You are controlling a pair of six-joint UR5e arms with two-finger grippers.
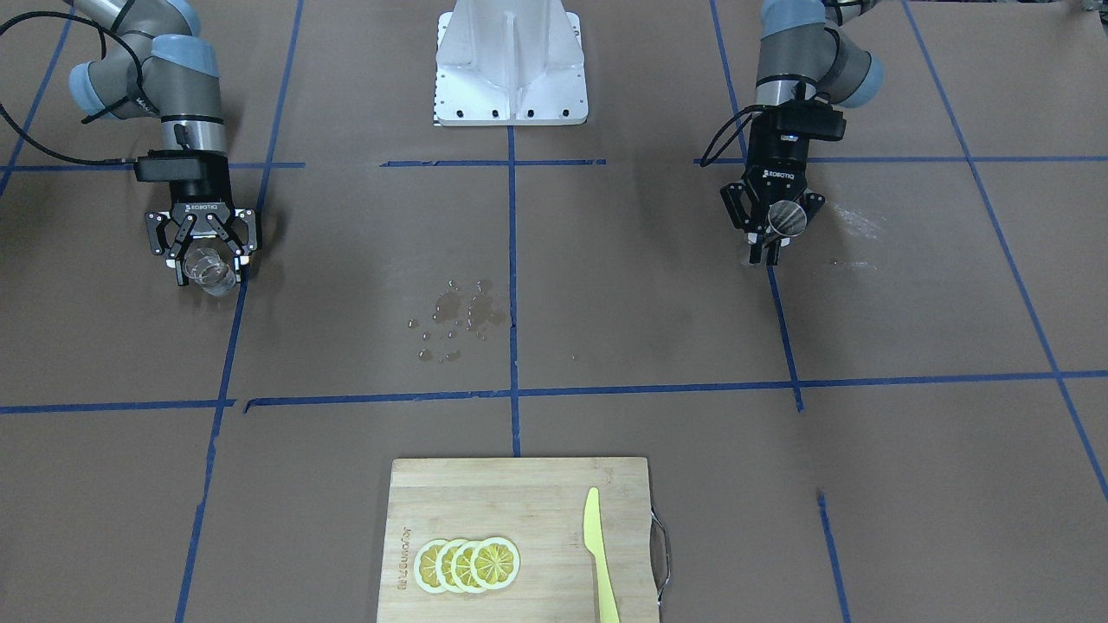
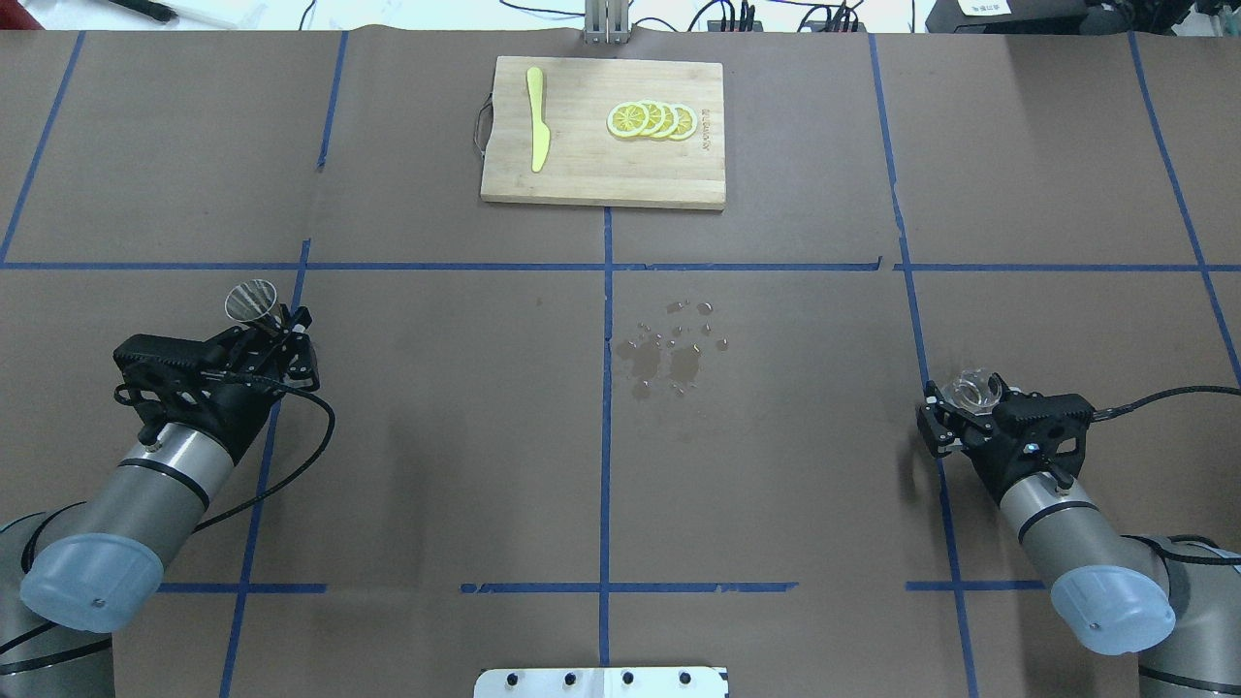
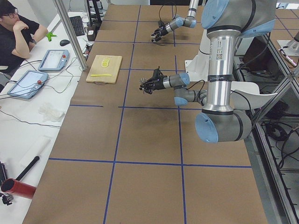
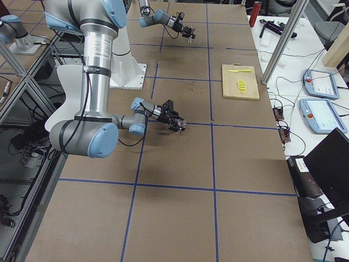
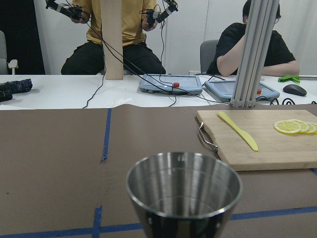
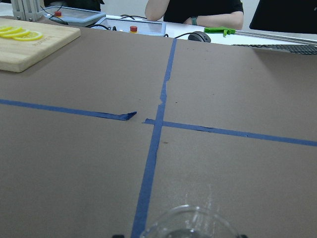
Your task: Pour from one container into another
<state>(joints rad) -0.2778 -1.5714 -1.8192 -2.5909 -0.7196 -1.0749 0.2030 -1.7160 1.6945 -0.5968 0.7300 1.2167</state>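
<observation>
My left fingers point(image 1: 765, 253) are closed around the little steel jigger point(image 2: 251, 300). They hold it by its thin middle, and it fills the gap between them. In the left wrist view I see its round open top close up, shiny inside. I cannot tell if there is anything in it.

My right fingers point(image 1: 210, 265) are closing around the small clear glass point(image 2: 973, 389). The glass sits loosely between them and pokes out past the tips. In the right wrist view only the rim shows, right at the bottom edge.

The jigger is held up off the brown tabletop point(image 2: 436, 436); the glass is still on it. The two cups are well apart, the jigger far over on my left side and the glass far over on my right.

Between them, near the middle blue tape line point(image 2: 606, 436), there is a patch of wet drops point(image 2: 669, 351) on the paper.

On the far side of the tabletop lies a wooden cutting board point(image 2: 591, 179). A yellow knife point(image 2: 536, 133) lies flat on it, and near that sits a row of lemon slices point(image 2: 652, 119) leaning on each other.
</observation>
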